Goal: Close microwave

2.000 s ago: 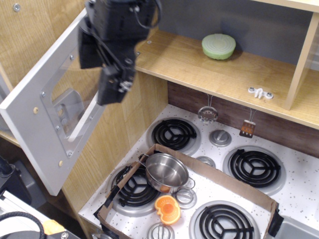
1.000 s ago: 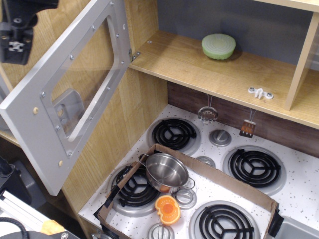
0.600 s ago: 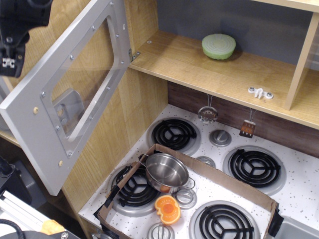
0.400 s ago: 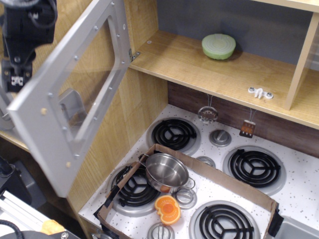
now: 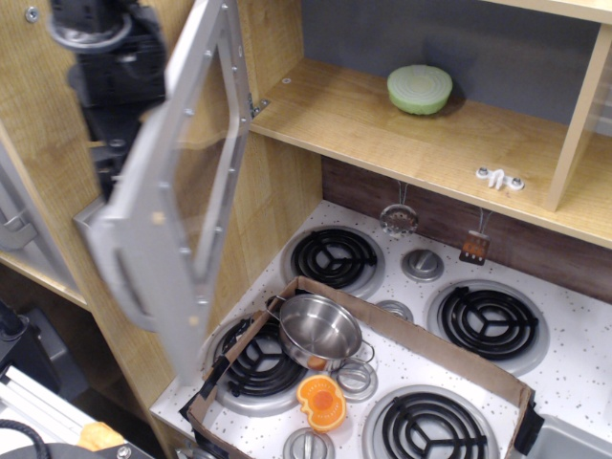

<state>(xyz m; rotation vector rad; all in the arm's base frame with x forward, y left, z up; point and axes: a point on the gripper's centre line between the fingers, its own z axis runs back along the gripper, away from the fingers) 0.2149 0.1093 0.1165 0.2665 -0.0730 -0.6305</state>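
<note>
**Toy kitchen, door half-swung**

A toy kitchen of light wood: a speckled white stovetop (image 5: 574, 354) with black coil burners below, a shelf (image 5: 382, 124) above carrying a green lid (image 5: 420, 88). A cardboard tray (image 5: 421, 349) lies on the burners with a steel pot (image 5: 319, 330) and an orange piece (image 5: 321, 402) inside.

The microwave (image 5: 172, 229) is at upper left; its grey door stands ajar, seen nearly edge-on, hinged beside the shelf's left end. The black gripper (image 5: 107, 105) is behind the door, blurred and partly hidden; I cannot tell whether its claw is clenched or released.
</note>
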